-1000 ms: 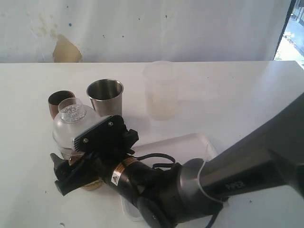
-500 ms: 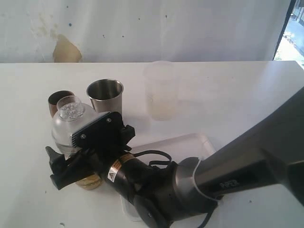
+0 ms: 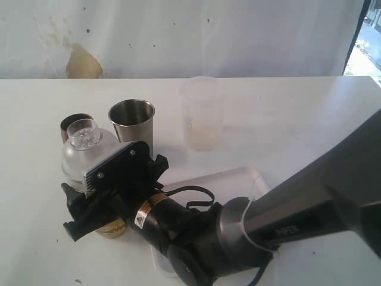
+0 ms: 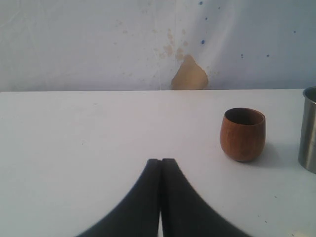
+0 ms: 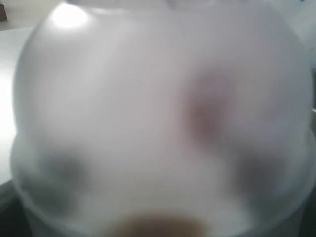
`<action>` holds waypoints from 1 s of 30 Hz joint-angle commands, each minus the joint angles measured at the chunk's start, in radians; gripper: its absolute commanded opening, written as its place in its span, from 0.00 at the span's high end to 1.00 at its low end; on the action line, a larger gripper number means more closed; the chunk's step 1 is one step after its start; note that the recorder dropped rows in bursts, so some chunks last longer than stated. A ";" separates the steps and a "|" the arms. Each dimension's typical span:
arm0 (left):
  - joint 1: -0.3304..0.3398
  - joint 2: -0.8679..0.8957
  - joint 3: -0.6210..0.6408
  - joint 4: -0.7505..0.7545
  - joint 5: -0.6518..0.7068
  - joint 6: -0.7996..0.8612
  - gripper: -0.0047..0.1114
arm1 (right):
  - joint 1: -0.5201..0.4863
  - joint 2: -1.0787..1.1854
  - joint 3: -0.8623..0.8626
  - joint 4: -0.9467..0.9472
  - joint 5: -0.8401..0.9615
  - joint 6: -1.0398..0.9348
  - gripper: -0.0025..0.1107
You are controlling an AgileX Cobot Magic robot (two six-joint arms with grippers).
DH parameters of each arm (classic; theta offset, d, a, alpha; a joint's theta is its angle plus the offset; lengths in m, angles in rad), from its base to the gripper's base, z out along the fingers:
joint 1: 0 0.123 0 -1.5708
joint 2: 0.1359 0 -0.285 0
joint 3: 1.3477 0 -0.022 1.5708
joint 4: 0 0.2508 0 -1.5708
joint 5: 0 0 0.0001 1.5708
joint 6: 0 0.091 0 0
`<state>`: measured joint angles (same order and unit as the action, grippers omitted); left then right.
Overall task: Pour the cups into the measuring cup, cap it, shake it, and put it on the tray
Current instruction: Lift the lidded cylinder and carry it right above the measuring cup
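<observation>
The measuring cup (image 3: 112, 228) stands at the left under a clear domed cap (image 3: 83, 152) with holes in its top. Tan contents show at its base, and my right gripper (image 3: 98, 205) hides the rest. The black fingers straddle the cup; I cannot see if they press on it. The right wrist view is filled by the blurred cap (image 5: 158, 113). Behind it stand the brown wooden cup (image 3: 70, 126), partly hidden, and the steel tumbler (image 3: 132, 122). My left gripper (image 4: 161, 161) is shut and empty, well above the table, with the wooden cup (image 4: 242, 134) and tumbler (image 4: 309, 129) beyond it.
A frosted translucent cup (image 3: 202, 113) stands at the back centre. The white tray (image 3: 238, 182) lies at the front, largely under my right arm (image 3: 286, 220), which reaches across from the right. A wall closes off the table's far edge.
My right gripper and the capped measuring cup have shifted slightly to the left, and the dome now covers more of the wooden cup.
</observation>
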<state>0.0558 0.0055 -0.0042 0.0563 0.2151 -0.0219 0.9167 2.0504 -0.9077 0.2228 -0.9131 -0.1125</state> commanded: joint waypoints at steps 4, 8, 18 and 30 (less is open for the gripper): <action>-0.006 -0.006 0.004 0.004 -0.011 0.000 0.96 | 0.001 0.001 -0.004 -0.011 0.041 0.038 0.77; -0.006 -0.006 0.004 0.004 -0.011 0.000 0.96 | 0.001 0.001 -0.004 -0.014 0.052 0.011 0.90; -0.006 -0.006 0.004 0.004 -0.011 0.000 0.96 | -0.024 -0.126 0.005 0.049 0.043 -0.121 0.98; -0.006 -0.006 0.004 0.004 -0.011 0.000 0.96 | -0.011 -0.269 0.008 0.016 0.099 -0.069 0.98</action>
<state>0.0558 0.0055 -0.0042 0.0563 0.2151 -0.0219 0.8918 1.8121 -0.8968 0.1375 -0.8244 -0.0921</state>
